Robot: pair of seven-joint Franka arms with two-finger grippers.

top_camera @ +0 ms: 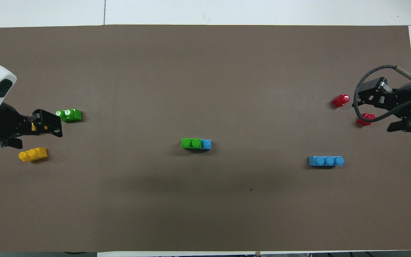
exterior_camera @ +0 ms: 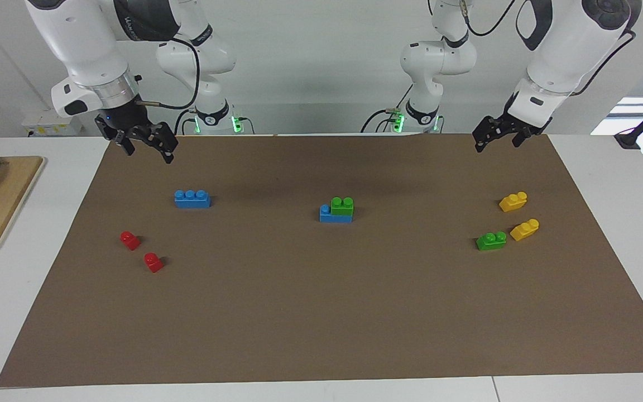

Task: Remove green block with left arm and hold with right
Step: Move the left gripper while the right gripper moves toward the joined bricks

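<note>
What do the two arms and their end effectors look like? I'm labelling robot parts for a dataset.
Both arms are glossy white with rounded shells, dark grey joint sections and a silver wrist ring. The left end effector and right end effector are black, two-fingered linkages. Black cables loop along each arm, and green lights glow at both bases.

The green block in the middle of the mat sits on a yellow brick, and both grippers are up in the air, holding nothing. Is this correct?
Not quite. The green block sits on a blue brick, not a yellow one; the facing view shows it. The rest is right: the left gripper and the right gripper are up in the air, holding nothing.
</note>
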